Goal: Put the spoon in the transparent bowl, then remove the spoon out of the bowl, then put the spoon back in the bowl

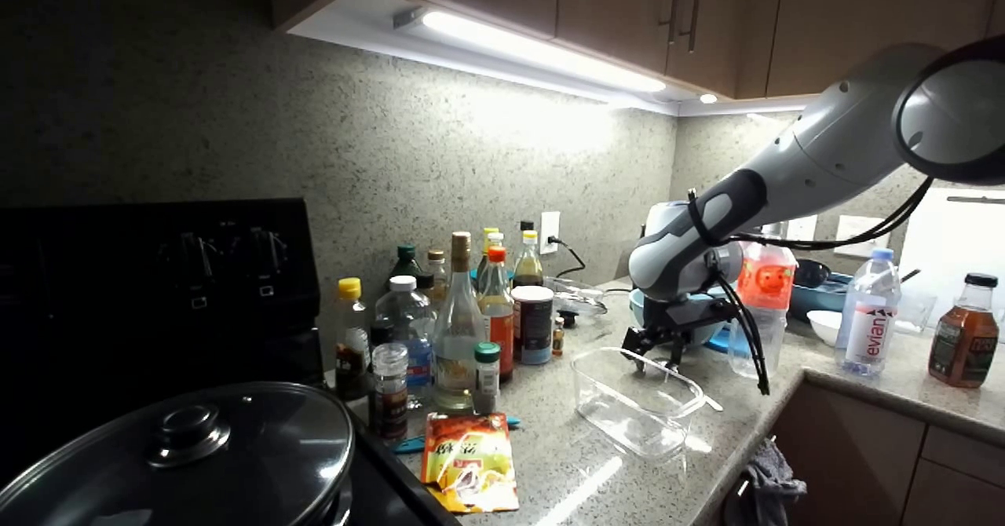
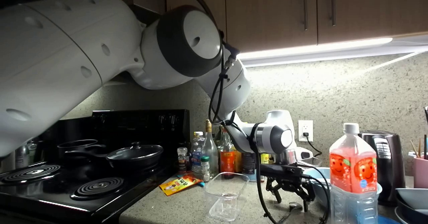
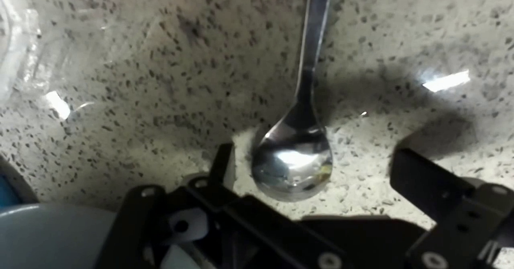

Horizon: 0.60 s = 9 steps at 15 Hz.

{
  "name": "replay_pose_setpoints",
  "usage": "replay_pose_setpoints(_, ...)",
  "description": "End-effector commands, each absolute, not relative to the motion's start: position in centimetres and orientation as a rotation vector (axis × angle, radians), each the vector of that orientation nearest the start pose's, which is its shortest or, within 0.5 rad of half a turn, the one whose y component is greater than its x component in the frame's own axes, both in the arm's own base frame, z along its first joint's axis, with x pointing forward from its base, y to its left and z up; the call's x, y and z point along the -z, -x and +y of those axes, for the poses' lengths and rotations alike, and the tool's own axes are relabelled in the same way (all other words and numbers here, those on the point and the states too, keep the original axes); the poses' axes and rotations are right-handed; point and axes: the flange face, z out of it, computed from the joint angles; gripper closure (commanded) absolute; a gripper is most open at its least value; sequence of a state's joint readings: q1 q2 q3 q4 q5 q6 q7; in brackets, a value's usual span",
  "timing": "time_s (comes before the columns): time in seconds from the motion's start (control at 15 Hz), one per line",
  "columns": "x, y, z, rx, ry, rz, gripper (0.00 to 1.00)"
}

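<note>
Countertop: spoon in wrist view; both exterior views add transparent bowl.

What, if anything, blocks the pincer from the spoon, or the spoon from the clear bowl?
Nothing visible stands between the open pincer and the spoon; toward the clear bowl, only the bowl's own sides seem to need clearing.

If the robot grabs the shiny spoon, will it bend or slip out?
The spoon probably won't bend: it looks like stiff metal. Its smooth, rounded end might slide in the pincer. The thin handle suggests it's fairly light.
</note>
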<state>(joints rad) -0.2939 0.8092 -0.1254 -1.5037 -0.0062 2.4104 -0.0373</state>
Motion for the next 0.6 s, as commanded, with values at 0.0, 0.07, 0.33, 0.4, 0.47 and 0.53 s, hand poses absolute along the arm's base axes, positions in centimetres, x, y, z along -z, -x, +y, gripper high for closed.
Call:
replay_pose_setpoints(0.0,-19.86,-66.78,-27.99,0.131,3.205,0.532,0.0)
replay_pose_setpoints(0.07,-19.93,-66.85,-27.88,0.141,3.201,0.525,0.0)
replay_pose_setpoints(0.33,-20.44,-67.15,-27.62,0.164,3.203,0.506,0.38)
replay_pose_setpoints(0.4,-20.57,-67.22,-27.57,0.16,3.206,0.504,0.46)
replay_pose_setpoints(0.47,-20.69,-67.22,-27.48,0.17,3.209,0.476,0.52)
replay_pose_setpoints(0.53,-20.84,-67.28,-27.38,0.176,3.211,0.47,0.58)
